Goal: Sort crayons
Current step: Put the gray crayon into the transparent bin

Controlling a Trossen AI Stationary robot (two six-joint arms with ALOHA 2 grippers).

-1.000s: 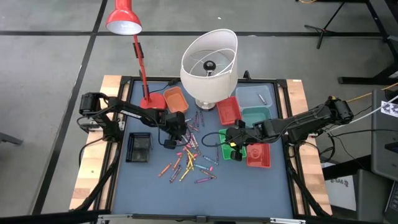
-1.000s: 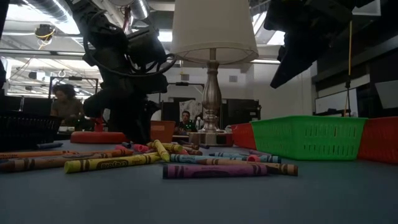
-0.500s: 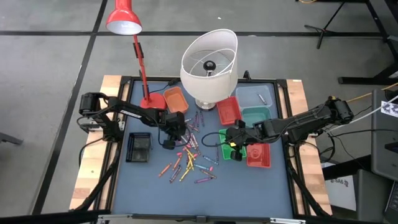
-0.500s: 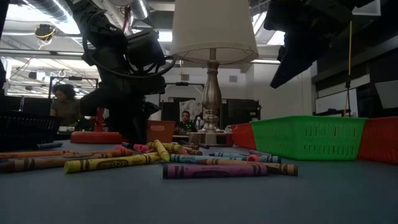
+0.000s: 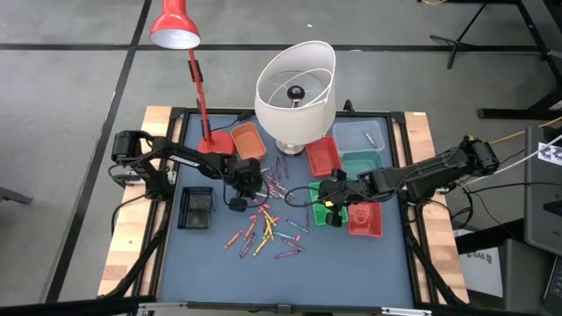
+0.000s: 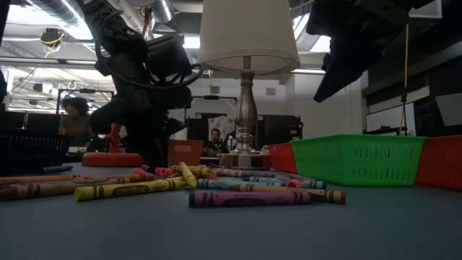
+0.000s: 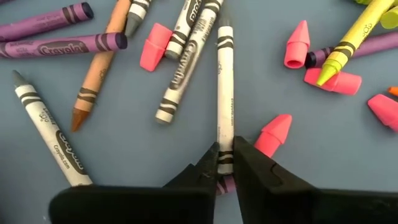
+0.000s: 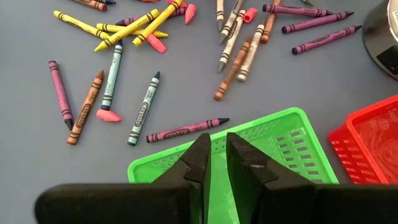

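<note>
Many crayons [image 5: 263, 224] in mixed colours lie scattered flat on the blue-grey mat in the middle of the table. My left gripper [image 5: 247, 190] is down at the far left part of the pile. It is shut on a white crayon [image 7: 224, 81] that lies among white, purple and tan crayons and pink pencil-cap erasers. My right gripper [image 5: 327, 204] hangs over the green tray [image 8: 273, 146] to the right of the pile. Its fingers [image 8: 200, 155] stand a narrow gap apart with nothing between them. My left gripper pinches the white crayon at its near end [image 7: 224, 144] between the two fingertips. The fingers come from above, slanting down toward the far side. The crayon lies flat on the mat and points away from the gripper, in line with the fingers' reach.
A white lamp [image 5: 296, 83] stands at the far middle, and a red desk lamp's base [image 5: 213, 142] at the far left. Orange [image 5: 248, 140], red [image 5: 322, 155], teal [image 5: 360, 164] and pale blue [image 5: 369, 134] trays sit behind. A black tray [image 5: 196, 208] is left, a red tray [image 5: 364, 219] right.
My left gripper has stayed over the far left part of the pile and has shut on the white crayon. The crayon still lies on the mat.
</note>
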